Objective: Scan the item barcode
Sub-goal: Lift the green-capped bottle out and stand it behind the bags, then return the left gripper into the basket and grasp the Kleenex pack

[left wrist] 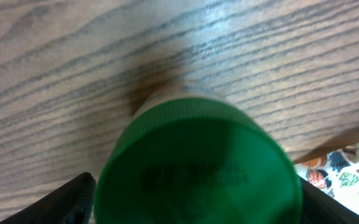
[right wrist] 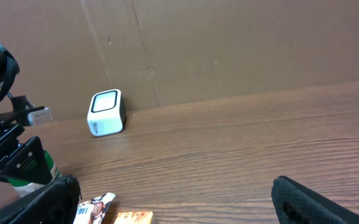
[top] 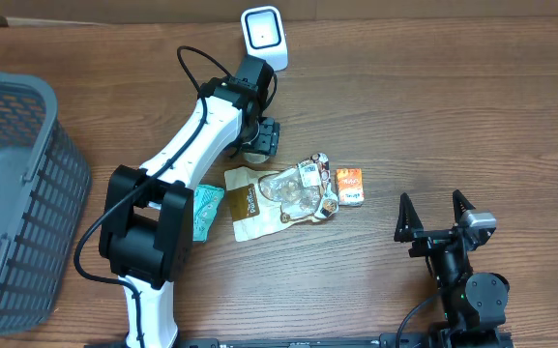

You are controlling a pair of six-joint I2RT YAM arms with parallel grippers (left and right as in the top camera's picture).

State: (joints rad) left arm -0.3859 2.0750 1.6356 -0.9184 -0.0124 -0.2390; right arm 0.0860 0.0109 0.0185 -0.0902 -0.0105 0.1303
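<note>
A bottle with a green cap (left wrist: pixel 198 162) stands upright on the wooden table. It fills the left wrist view from above. My left gripper (left wrist: pixel 198 205) sits over it, one black finger (left wrist: pixel 73 199) close to each side of the cap; whether they still press on it does not show. From the right wrist view the bottle (right wrist: pixel 39 169) is at far left under the left gripper (right wrist: pixel 11 155). The white barcode scanner (top: pixel 263 34) stands at the table's back, just beyond the left gripper (top: pixel 259 138). My right gripper (top: pixel 435 208) is open at front right, holding nothing.
A grey basket (top: pixel 17 193) fills the left side. Snack packets (top: pixel 298 188) lie mid-table with a small orange box (top: pixel 349 184), a brown pouch (top: pixel 248 208) and a teal packet (top: pixel 206 208). A cardboard wall (right wrist: pixel 229 43) closes off the back.
</note>
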